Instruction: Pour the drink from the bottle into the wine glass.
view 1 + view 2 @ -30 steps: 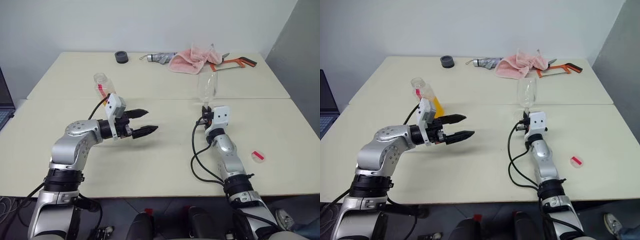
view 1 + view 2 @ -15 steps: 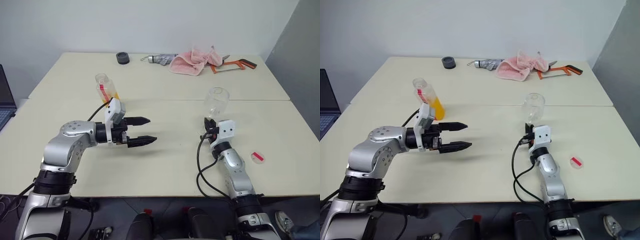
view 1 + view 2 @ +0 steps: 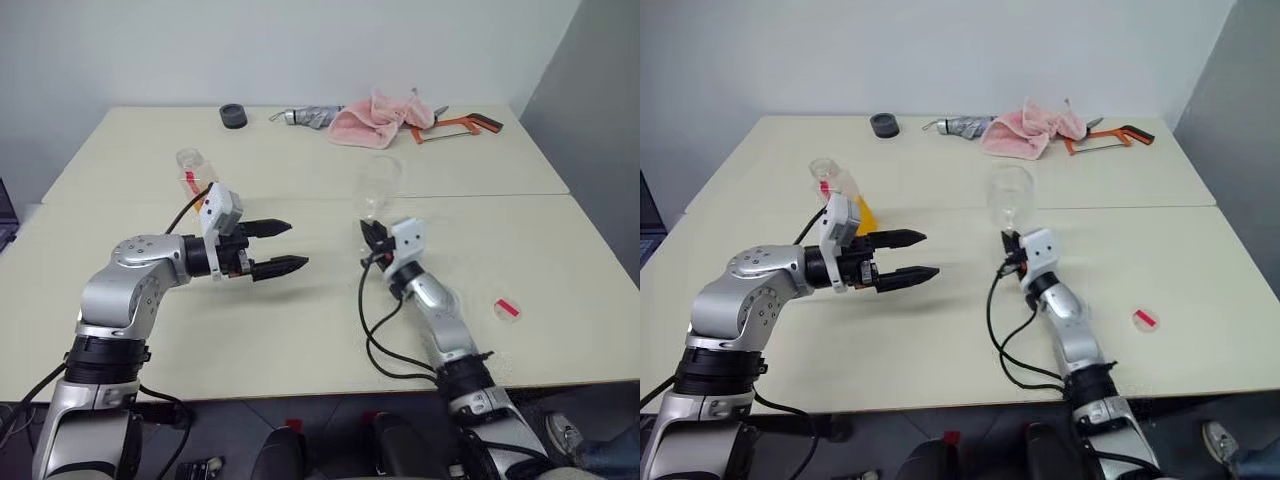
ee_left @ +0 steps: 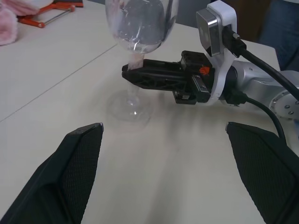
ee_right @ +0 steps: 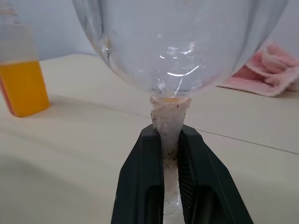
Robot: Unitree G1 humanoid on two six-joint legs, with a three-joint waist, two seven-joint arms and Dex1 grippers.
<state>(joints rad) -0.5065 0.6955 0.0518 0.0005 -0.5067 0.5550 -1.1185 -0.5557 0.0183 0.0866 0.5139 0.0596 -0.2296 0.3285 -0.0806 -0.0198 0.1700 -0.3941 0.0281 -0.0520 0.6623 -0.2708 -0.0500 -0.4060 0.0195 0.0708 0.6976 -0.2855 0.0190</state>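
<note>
Pale cream tabletop (image 3: 300,330) w/ a seam across the middle, white wall behind, grey wall at the right.

Right gripper (image 3: 372,232) sits near table centre, black fingers clamped on the stem of the wine glass (image 3: 379,185), just under the bowl. Glass is upright, bowl rising above the gripper. Right wrist view: both fingers (image 5: 145,172) press the stem from either side, bowl directly above them. Left wrist view: the glass foot is right at the table surface; can't tell if it touches.

Left gripper (image 3: 276,247) hovers over the table to the left of the glass, well apart from it, fingers spread wide, holding nothing, pointing toward the glass.

Bottle (image 3: 195,176) stands behind the left gripper, nearer the wall, partly hidden by the wrist camera; no cap on it. Drink (image 3: 866,213) is orange liquid in the bottle's lower part. Bottle is well left of the glass and touches neither gripper.

Small clear round lid with a red strip (image 3: 508,309) lies on the table to the right of the right arm, apart from everything.

Far edge of table: black round object (image 3: 233,115), grey folded item (image 3: 312,117), pink towel (image 3: 372,117), orange-handled hacksaw (image 3: 455,127).
</note>
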